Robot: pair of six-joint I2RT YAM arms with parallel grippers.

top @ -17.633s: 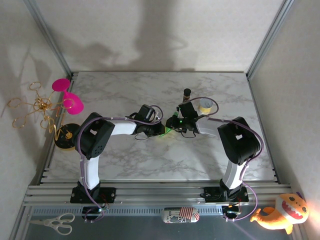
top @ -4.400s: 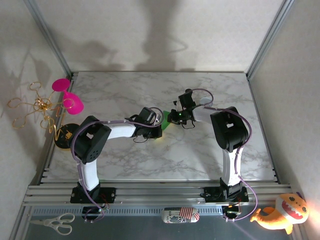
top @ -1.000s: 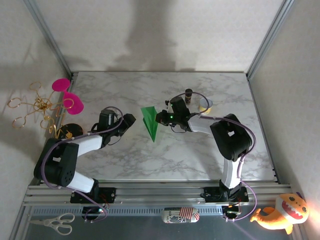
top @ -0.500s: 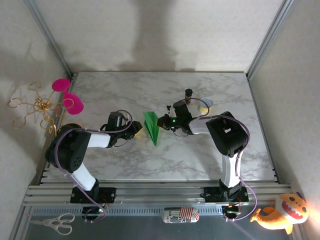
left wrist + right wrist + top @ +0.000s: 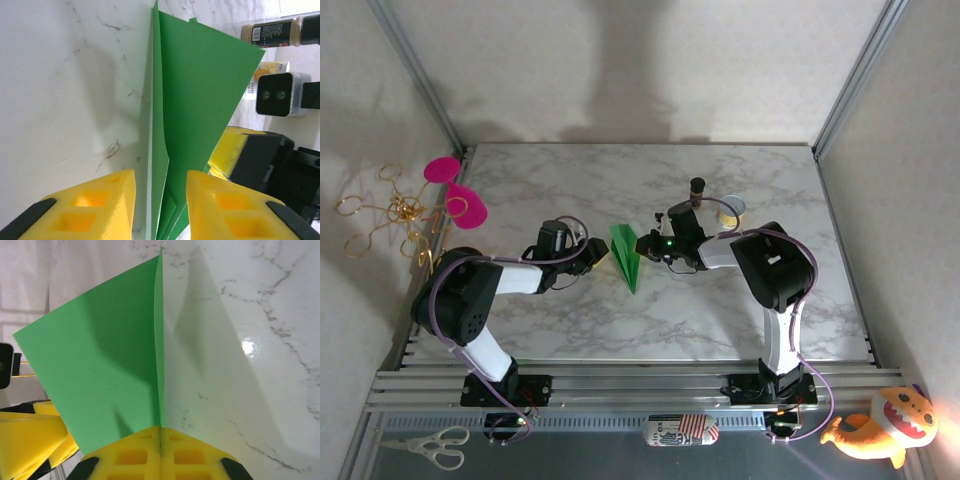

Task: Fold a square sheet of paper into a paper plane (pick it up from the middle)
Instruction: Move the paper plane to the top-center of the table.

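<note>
The green sheet of paper is folded into a narrow pointed paper plane and stands on edge on the marble table. My right gripper is shut on the plane's right edge from the right, with one wing spreading to the left of it. My left gripper is at the plane's left side. Its yellow fingers stand apart, and the folded green layers pass through the gap between them. I see no contact between those fingers and the paper.
A dark spice bottle and a small can with a yellow label stand just behind the right arm. At the table's left edge are a pink cup shape, gold wire loops and a black disc.
My left gripper has moved left and up and its jaws have opened wider around the paper's edge. The right gripper has closed on the paper and the plane has shifted slightly.
</note>
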